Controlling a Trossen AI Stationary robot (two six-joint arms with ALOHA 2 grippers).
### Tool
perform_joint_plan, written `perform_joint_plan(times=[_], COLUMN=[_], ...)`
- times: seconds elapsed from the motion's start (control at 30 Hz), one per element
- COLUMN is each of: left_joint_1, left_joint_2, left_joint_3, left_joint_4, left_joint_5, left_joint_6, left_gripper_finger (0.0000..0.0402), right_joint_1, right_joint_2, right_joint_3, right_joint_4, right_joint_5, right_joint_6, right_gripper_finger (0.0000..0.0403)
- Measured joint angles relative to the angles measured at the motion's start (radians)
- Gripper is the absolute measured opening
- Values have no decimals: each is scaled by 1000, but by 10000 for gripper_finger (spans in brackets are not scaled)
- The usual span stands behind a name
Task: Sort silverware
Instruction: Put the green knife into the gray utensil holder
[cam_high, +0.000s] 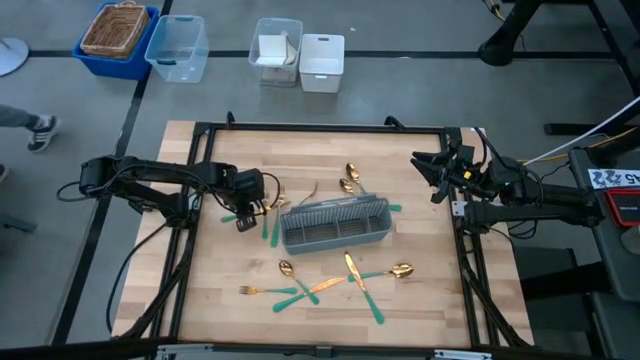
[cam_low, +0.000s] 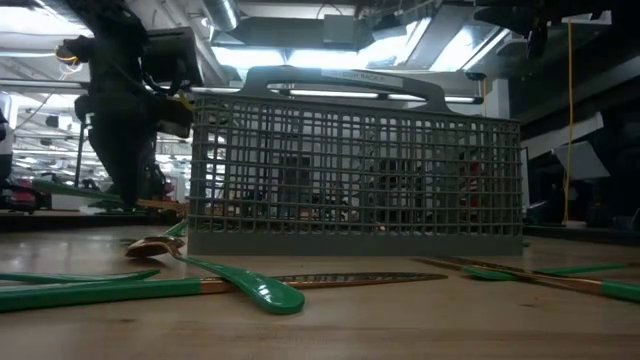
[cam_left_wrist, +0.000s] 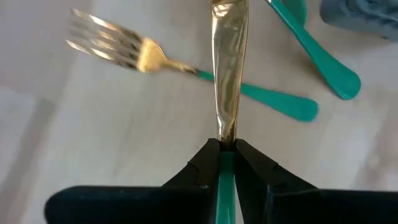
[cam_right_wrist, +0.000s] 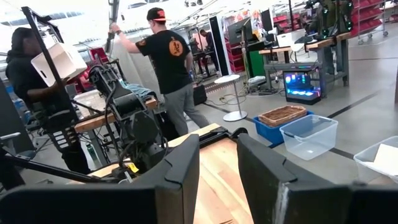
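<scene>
The grey mesh caddy (cam_high: 335, 224) sits at frame centre. Left of it, the left gripper (cam_left_wrist: 227, 152) pinches a gold knife (cam_left_wrist: 229, 68) by its teal handle; such a thin grip may slip. The right gripper (cam_right_wrist: 217, 162) waits released at right.

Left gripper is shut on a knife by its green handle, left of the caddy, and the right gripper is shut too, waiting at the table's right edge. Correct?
Not quite. The right gripper is open, as the right wrist view shows. The rest holds.
</scene>
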Motion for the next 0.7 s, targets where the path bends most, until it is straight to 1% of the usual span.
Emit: perform_joint_plan(times=[0.13,0.27,0.4,0.5,0.7], left_joint_1=[8,7,6,7,6], left_joint_2=[0,0,0,0,-3], left_joint_3=[0,0,0,0,0], left_joint_4=[-138,-239,-264,-268,-222], left_joint_5=[44,64,67,109,122], left_joint_6=[-80,-138,-158,-170,-197], left_gripper_finger=[35,31,29,34,29], right_joint_1=[0,0,0,0,0], right_joint_2=[0,0,0,0,0], right_joint_3=[0,0,0,0,0], right_joint_4=[0,-1,-1,-1,-1], right_joint_5=[-3,-25,-26,-26,-26], right_joint_6=[0,0,0,0,0], right_gripper_finger=[111,111,111,111,111])
